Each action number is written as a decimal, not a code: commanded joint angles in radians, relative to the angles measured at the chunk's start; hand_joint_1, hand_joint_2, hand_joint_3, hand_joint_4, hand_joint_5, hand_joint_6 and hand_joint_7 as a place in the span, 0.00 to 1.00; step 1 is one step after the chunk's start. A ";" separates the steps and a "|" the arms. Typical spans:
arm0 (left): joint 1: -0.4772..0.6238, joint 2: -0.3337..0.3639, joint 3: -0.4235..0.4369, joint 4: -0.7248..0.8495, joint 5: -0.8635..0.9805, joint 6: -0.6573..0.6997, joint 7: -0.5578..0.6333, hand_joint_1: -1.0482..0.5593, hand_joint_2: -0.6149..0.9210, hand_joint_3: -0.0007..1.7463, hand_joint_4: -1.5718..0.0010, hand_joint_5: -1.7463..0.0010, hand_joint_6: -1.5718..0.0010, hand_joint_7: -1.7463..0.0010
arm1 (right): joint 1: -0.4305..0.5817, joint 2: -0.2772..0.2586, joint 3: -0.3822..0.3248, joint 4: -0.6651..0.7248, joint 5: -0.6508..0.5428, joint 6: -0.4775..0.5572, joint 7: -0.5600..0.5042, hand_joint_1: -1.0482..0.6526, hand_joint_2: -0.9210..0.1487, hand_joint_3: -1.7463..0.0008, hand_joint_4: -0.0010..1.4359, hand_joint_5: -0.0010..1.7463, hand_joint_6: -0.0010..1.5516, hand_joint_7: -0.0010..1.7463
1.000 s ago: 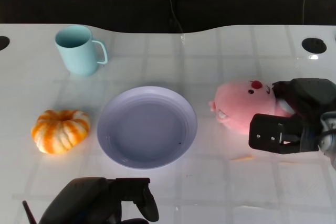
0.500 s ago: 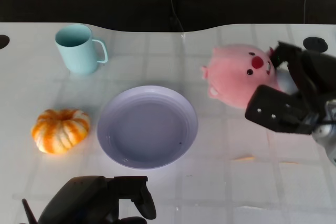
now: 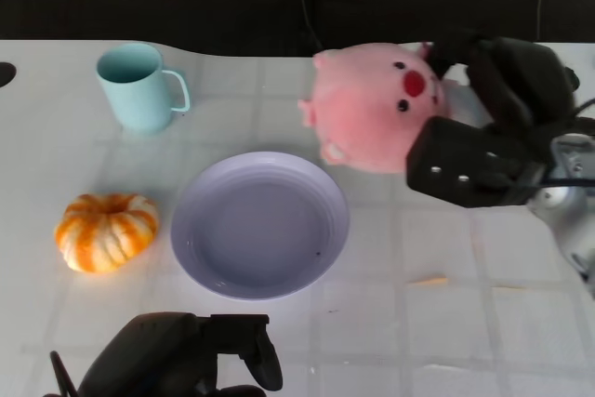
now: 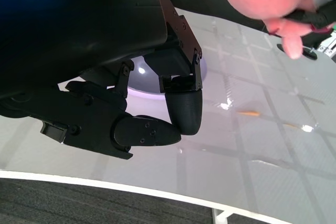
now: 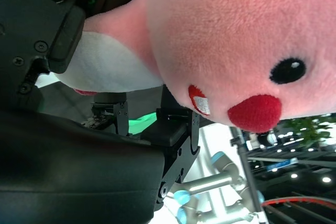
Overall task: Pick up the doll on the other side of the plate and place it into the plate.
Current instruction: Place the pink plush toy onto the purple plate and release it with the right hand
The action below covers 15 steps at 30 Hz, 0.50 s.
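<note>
Pumpkin [image 3: 107,231], orange and white striped, sits at the left of the white table [image 3: 483,323], with a light blue mug [image 3: 139,86] farther back on the same side. Near the front edge, the left hand [image 3: 186,364] rests low with its fingers [image 4: 181,103] curled inward, nothing between them. At the centre lies the lavender plate [image 3: 260,225], bare inside. Right of it and farther back, the pink doll [image 3: 372,107] hangs lifted above the table, its lower edge just short of the plate's far right rim in the head view, its face with black eyes and a red nose turned toward the right. The right hand [image 3: 493,127] grips the doll from the right, fingers wrapped around the plush body. A small yellowish scrap [image 3: 428,280] lies on the table near the right.
</note>
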<state>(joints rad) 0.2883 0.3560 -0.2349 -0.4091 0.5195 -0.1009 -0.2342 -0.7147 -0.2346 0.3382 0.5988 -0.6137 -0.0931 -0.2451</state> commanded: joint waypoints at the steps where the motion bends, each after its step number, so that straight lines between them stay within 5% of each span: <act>1: 0.003 0.004 0.003 -0.004 0.016 -0.002 0.014 0.46 1.00 0.19 0.56 0.10 0.56 0.35 | -0.041 0.042 0.027 -0.018 -0.007 -0.009 0.020 0.48 0.55 0.27 0.66 1.00 0.47 1.00; 7: 0.027 0.000 0.009 -0.027 0.011 0.009 0.005 0.46 1.00 0.20 0.57 0.09 0.57 0.34 | -0.089 0.149 0.100 0.043 -0.041 -0.020 0.012 0.47 0.54 0.33 0.65 1.00 0.47 1.00; 10: 0.044 -0.003 0.008 -0.042 0.017 0.006 0.010 0.46 1.00 0.19 0.57 0.09 0.56 0.34 | -0.108 0.198 0.126 0.095 -0.051 -0.031 0.001 0.47 0.46 0.43 0.63 1.00 0.46 0.98; 15: 0.053 -0.011 0.002 -0.058 0.022 0.012 0.006 0.46 1.00 0.20 0.57 0.09 0.57 0.35 | -0.134 0.254 0.164 0.164 -0.061 -0.040 0.005 0.48 0.44 0.42 0.65 1.00 0.45 1.00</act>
<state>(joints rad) 0.3350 0.3410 -0.2361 -0.4514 0.5395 -0.0970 -0.2316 -0.8191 0.0168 0.4978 0.7506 -0.6712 -0.1285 -0.2352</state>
